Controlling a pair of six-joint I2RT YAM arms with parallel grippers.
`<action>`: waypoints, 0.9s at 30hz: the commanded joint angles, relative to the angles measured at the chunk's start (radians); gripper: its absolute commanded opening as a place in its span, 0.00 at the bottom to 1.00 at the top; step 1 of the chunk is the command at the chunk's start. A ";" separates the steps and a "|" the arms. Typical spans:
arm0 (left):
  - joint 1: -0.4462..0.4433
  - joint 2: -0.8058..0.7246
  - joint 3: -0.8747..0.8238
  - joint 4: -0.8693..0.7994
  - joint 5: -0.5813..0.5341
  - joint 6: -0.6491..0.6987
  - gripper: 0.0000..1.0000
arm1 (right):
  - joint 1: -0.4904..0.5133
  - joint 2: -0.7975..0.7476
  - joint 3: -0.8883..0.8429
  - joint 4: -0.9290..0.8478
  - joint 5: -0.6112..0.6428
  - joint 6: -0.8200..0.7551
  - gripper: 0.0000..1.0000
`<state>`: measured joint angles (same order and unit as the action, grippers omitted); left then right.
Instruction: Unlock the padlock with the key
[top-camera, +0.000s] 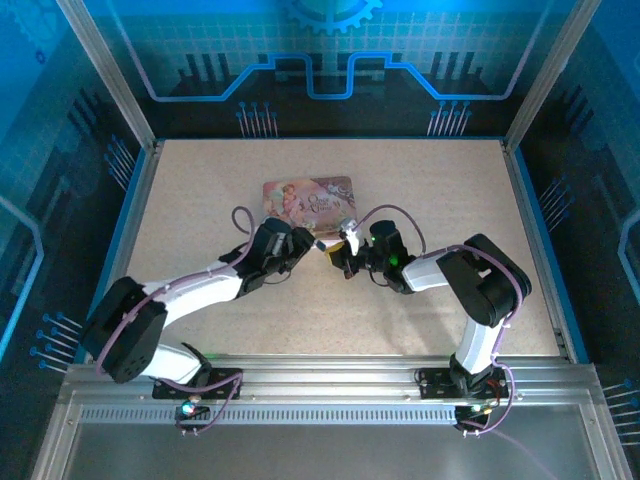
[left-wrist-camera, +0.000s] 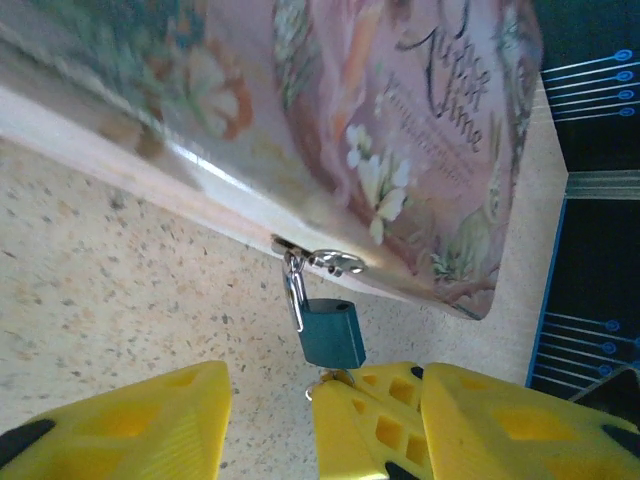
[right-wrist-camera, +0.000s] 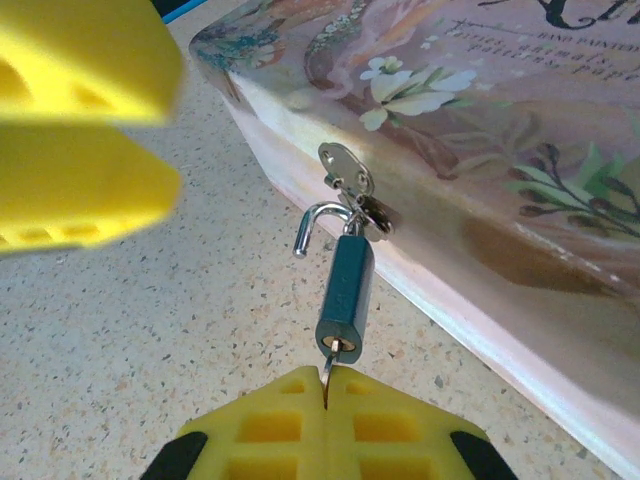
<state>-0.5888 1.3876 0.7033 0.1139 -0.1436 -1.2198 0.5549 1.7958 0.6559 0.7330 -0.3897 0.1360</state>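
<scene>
- Right hand (right-wrist-camera: 329, 380) is pinched tight on the key (right-wrist-camera: 331, 356), which sits in the keyhole at the bottom of the padlock (right-wrist-camera: 346, 285). The key is a tiny sliver, so any sideways drag could bend it or twist it out of the pinch.
- Padlock hangs just off the front edge of the pink tin (right-wrist-camera: 520, 120), and its body is carried only by the key and the shackle. If the right hand pulls back hard, my guess is the whole lock swings or the tin slides on the bench (right-wrist-camera: 150, 330).
- Shackle (right-wrist-camera: 318, 222) looks popped: one leg is out of the body, while the curved end is hooked through the tin's hasp (right-wrist-camera: 346, 172). So it reads as unlocked to me, but a push toward the tin could click that leg back in and undo the job.
- Left hand (top-camera: 306, 242) has its fingers apart and grips nothing, sitting just beside the lock on the other side. With nothing bracing the padlock body, any further turn of the key just spins the lock.
- Both hands are crowded nose to nose at the tin's edge, so a careless move risks the yellow fingers bumping each other.
</scene>
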 joint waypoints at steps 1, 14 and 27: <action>0.048 -0.082 0.001 -0.126 -0.039 0.095 0.59 | -0.017 -0.001 0.015 -0.063 0.006 0.041 0.00; 0.394 -0.107 0.080 -0.287 0.198 0.336 0.87 | -0.060 -0.037 0.063 -0.205 -0.064 0.160 0.00; 0.482 0.218 0.234 -0.113 0.494 0.407 0.82 | -0.087 -0.041 0.112 -0.353 -0.123 0.325 0.00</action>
<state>-0.1112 1.5566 0.8940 -0.0452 0.2375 -0.8440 0.4862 1.7580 0.7471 0.4530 -0.4896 0.4015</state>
